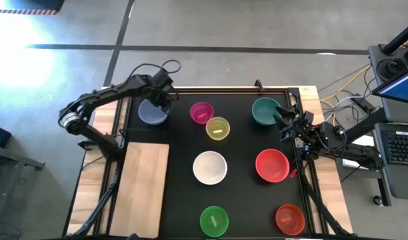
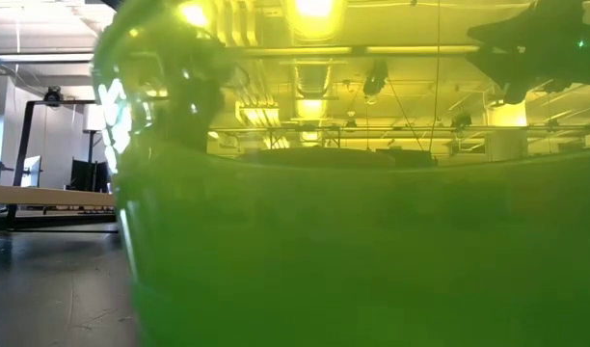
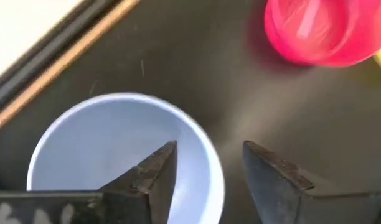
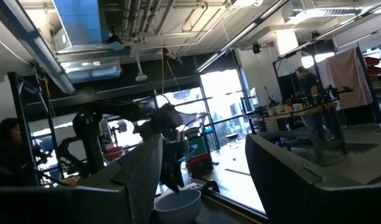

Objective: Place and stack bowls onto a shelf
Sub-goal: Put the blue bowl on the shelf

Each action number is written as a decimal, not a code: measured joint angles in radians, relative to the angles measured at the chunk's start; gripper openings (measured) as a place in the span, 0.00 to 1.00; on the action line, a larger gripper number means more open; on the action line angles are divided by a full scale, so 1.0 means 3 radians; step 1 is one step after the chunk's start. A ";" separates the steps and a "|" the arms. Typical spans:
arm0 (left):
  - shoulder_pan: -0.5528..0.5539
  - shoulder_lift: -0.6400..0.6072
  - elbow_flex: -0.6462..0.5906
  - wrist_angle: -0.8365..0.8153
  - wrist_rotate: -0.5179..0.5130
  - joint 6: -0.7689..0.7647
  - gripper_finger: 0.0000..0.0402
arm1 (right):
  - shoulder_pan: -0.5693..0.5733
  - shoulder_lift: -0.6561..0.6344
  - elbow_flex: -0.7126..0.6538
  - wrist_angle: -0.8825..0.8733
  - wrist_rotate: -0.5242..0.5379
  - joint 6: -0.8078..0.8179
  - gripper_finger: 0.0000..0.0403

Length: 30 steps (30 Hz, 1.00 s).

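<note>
The black mat (image 1: 241,143) covers most of the table, and the wooden shelf (image 1: 144,190) lies flat along the mat's left edge, nothing on it. All the bowls sit apart on the mat. The white bowl (image 1: 210,167) is near the middle, the red bowl (image 1: 272,165) to its right. The teal-green bowl (image 1: 266,111) sits at the far right end, just beside the right gripper (image 1: 289,123). The grey-blue bowl (image 1: 153,112) sits at the far left end, well apart from the shelf. The bright green bowl (image 1: 214,221) is at the near edge and fills the low view (image 2: 372,251); a second, orange-red bowl (image 1: 290,219) sits in the near right corner. The yellow bowl (image 1: 218,128) and the magenta bowl (image 1: 201,112) sit just beside each other between the grey-blue and teal-green ones.

The left gripper (image 3: 209,180) is over the grey-blue bowl (image 3: 97,149), its jaws spread with one finger (image 3: 154,177) inside the rim and the other outside over the mat; the rim lies between them, and I cannot tell whether either touches it. The magenta bowl (image 3: 318,31) shows farther off.

The right arm waits at the mat's right edge, its gripper (image 4: 203,174) raised and level, jaws parted, holding nothing.
</note>
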 joint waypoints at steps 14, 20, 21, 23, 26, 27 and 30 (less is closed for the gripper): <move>-0.0022 0.0023 0.0324 -0.0434 -0.0081 -0.0122 0.51 | 0.0001 0.0000 0.0000 -0.0025 0.0000 0.0000 0.54; -0.0036 0.0059 0.0392 -0.0440 0.0010 -0.0429 0.51 | 0.0001 0.0000 0.0000 -0.0028 0.0000 0.0000 0.54; -0.0037 0.0065 0.0392 -0.0442 0.0010 -0.0505 0.51 | 0.0001 0.0000 0.0000 -0.0029 0.0000 -0.0001 0.54; -0.0037 0.0077 0.0392 -0.0465 0.0011 -0.0678 0.51 | 0.0001 0.0000 0.0000 -0.0029 0.0000 0.0000 0.54; -0.0038 0.0106 0.0406 -0.0531 0.0012 -0.0955 0.51 | 0.0001 0.0000 0.0000 -0.0029 0.0000 0.0000 0.54; -0.0046 0.0114 0.0414 -0.0530 0.0011 -0.1057 0.51 | 0.0001 0.0000 0.0001 -0.0029 0.0000 -0.0001 0.54; -0.0095 0.0151 0.0415 -0.0541 0.0068 -0.1315 0.51 | 0.0001 0.0000 0.0000 -0.0030 0.0000 0.0000 0.54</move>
